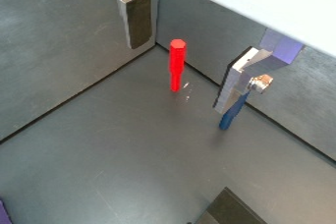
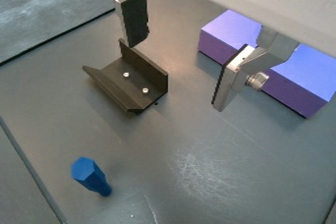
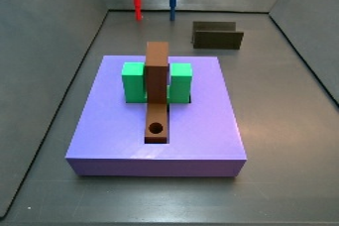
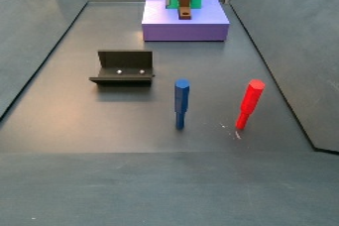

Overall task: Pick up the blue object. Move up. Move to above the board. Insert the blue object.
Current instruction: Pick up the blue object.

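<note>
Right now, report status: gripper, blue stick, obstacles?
Gripper above dark grey floor, jaws open, empty. Thin blue stick stands upright, ungrasped. Thin red stick close beside it, apart.

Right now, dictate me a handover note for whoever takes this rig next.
Claw: open, empty, high above the floor.
Thin blue peg: upright on the floor beside the red peg, untouched.
Long brown board: lying between the green blocks on the purple platform, its round hole empty.
Done: nothing.
Left: grasp the peg, lift, carry over the board, insert.
</note>
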{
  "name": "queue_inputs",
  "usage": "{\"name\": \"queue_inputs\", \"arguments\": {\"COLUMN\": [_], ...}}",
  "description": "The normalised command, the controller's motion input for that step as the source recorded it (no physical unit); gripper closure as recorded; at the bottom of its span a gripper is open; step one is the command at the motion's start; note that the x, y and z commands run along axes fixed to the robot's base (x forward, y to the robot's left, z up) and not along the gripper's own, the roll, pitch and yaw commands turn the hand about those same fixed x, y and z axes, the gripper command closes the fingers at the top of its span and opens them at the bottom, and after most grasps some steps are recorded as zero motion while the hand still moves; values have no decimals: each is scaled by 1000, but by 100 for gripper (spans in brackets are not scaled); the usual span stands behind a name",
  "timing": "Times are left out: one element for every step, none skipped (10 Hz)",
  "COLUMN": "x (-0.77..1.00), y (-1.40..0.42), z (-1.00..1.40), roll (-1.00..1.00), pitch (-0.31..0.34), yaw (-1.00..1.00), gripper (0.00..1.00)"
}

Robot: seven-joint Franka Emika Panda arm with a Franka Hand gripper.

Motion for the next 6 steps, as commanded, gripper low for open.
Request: {"name": "queue_inputs", "arguments": {"x": [0,0,0,229,369,286], "y": [77,254,529,583,609,546], "z": [-77,-114,-100,-117,-131,-169], "roll": [-76,-137,-199,-247,-304,-284], "pitch": [-26,-56,-60,0,17,0], "yaw": [0,0,0,0,0,0], "gripper": [0,0,0,0,0,0]}}
